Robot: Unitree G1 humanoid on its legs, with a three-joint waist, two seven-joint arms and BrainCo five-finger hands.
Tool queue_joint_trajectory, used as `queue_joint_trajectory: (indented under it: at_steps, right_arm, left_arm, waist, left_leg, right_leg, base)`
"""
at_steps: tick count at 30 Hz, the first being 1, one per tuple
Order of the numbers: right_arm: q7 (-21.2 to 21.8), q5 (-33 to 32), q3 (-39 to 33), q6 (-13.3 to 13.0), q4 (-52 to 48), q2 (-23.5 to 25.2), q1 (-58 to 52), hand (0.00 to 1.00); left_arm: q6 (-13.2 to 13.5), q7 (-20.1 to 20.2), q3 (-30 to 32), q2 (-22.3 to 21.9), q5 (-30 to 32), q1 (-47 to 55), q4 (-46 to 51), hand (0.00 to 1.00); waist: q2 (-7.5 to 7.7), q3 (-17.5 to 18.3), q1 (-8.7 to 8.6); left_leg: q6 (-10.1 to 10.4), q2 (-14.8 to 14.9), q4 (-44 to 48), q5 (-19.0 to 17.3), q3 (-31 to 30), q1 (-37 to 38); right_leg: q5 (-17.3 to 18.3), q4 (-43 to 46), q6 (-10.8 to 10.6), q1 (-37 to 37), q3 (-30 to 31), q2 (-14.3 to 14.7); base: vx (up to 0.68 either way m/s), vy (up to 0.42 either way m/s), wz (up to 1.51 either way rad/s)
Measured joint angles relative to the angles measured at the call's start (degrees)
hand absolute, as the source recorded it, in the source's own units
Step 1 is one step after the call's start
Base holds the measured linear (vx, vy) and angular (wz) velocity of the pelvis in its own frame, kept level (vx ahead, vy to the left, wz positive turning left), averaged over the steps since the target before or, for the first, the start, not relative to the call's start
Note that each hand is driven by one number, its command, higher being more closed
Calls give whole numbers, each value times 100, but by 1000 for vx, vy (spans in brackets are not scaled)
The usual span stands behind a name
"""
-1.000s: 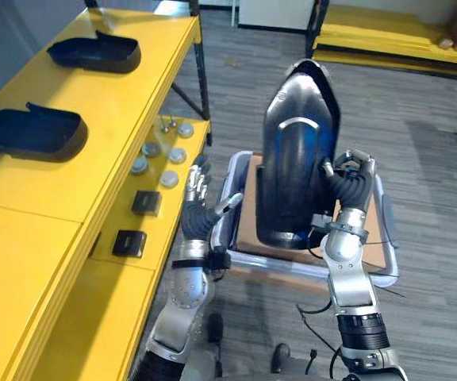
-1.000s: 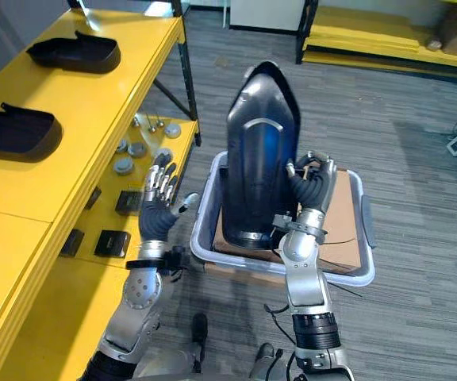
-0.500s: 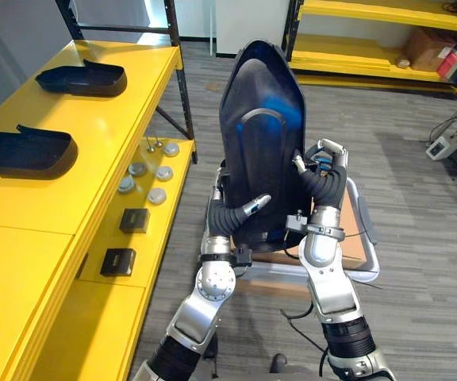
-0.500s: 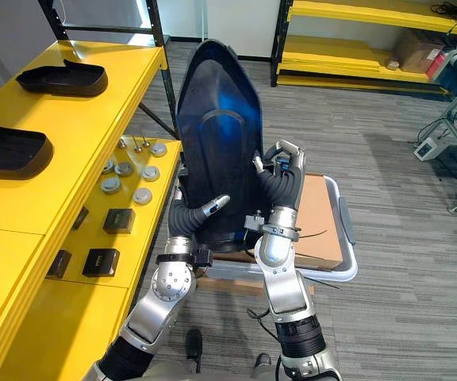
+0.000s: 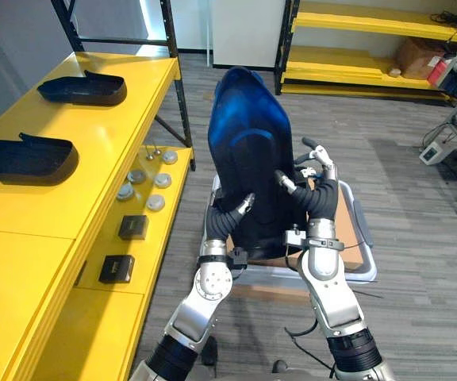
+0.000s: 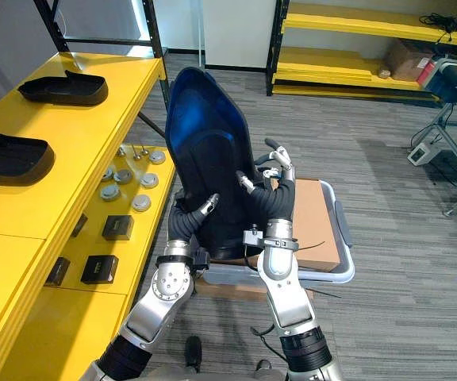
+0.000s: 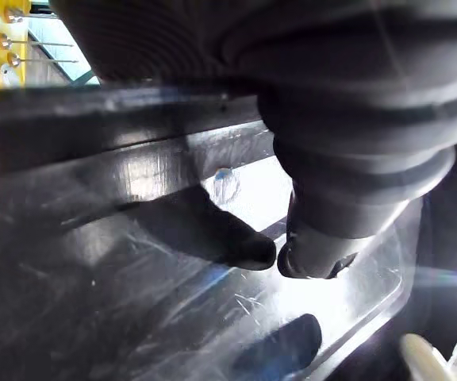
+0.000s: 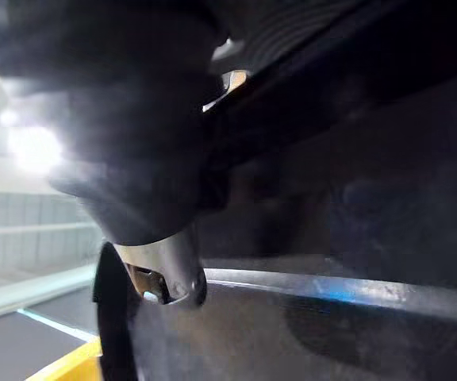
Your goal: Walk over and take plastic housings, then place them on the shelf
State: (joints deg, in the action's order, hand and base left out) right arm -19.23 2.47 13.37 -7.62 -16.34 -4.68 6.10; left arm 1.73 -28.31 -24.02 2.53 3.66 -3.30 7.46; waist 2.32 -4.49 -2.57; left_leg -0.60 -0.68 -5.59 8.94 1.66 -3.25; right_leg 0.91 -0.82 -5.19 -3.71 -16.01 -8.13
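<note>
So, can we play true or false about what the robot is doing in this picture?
1. The left hand and right hand hold a big dark plastic housing upright. True.
2. Three housings lie on top of the yellow shelf. False: two housings lie there.
3. Round silver discs lie on the shelf's lower level. True.
4. The small black boxes are inside the held housing. False: they lie on the lower level, near the discs.
</note>
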Motion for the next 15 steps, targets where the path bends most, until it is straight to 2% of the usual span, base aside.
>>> queue_joint_trajectory:
  at_steps: [4, 9, 12, 15]
  right_arm:
    - [544, -799, -592, -279, -320, -266, -53, 0]
    - [713, -2010, -1685, -762, -543, -232, -65, 0]
    - [667, -2778, -2646, -1014, -460, -97, -233, 0]
    - [376, -2959, -3520, -1133, 163, -59, -658, 0]
  left_arm:
    - [20, 175, 251, -7, 177, 238, 261, 100]
    - [32, 213, 591, -11, 161, 513, 264, 100]
    - [35, 288, 791, -14, 144, 814, 332, 100]
    - [73, 352, 990, -17, 114, 1050, 395, 100]
  waist:
    - [-2, 73, 1]
    - [-2, 78, -71]
    - [-6, 81, -121]
    - [-22, 154, -162]
  left_leg:
    - [0, 3, -2, 0, 9, 22]
    - [29, 8, -31, -24, 29, 47]
    - [33, 9, -32, -70, 29, 37]
    - [27, 3, -31, -75, 25, -19]
  right_leg:
    - [-1, 9, -3, -12, 12, 1]
    - [5, 13, -1, -6, 27, 0]
    - [5, 10, -2, -5, 18, 0]
    - [4, -23, -1, 27, 9, -1]
  base:
    - [-2, 0, -1]
    - [-17, 0, -4]
    - [0, 0, 0]
    - [0, 0, 0]
